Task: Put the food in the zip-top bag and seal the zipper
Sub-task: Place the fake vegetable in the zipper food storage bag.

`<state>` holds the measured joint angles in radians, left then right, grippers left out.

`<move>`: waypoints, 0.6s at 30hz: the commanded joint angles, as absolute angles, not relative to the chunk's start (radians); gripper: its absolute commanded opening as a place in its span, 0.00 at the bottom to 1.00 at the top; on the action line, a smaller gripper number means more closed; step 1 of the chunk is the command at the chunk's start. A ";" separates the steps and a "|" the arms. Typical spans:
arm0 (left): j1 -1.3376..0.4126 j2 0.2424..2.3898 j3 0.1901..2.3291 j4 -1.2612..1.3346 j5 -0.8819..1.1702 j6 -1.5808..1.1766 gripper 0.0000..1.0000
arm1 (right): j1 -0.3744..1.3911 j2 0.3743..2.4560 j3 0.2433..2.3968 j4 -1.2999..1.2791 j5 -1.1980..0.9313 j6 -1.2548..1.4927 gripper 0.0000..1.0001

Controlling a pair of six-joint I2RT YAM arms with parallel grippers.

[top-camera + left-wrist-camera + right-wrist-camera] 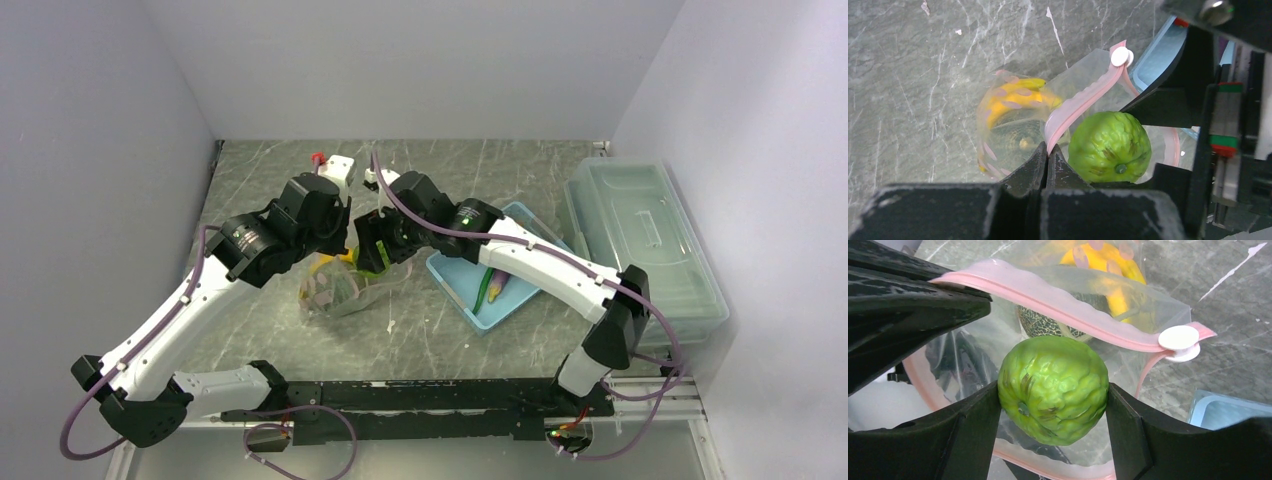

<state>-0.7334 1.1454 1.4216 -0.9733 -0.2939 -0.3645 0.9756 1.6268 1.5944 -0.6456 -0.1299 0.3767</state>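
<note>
1. We grip the green vegetable (1053,385) in the right gripper (1053,412), at the mouth of the zip-top bag (1153,307).
2. The left gripper (1047,156) pinches the zipper (1073,107), evidently to hold that mouth open.
3. Banana (1013,97) and melon (1048,325) lie inside.

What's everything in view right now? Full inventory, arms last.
zip-top bag: 1, clear, table centre, mouth open
zipper: 1, pink, along bag mouth
slider: 1, white, at zipper end
banana bunch: 1, yellow, inside bag
melon: 1, netted grey-green, inside bag
green vegetable: 1, bumpy green, at bag mouth
basket: 1, light blue, right of bag
eggplant: 1, purple, in basket
pod: 1, green, in basket
lidded box: 1, clear, table's right edge
table: 1, grey marbled
left gripper: 1, black, shut on zipper
right gripper: 1, black, shut on green vegetable
</note>
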 commanded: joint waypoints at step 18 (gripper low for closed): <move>-0.731 1.125 1.445 -0.952 -0.309 -0.390 0.00 | 0.985 1.567 1.600 -0.631 -0.023 0.371 1.00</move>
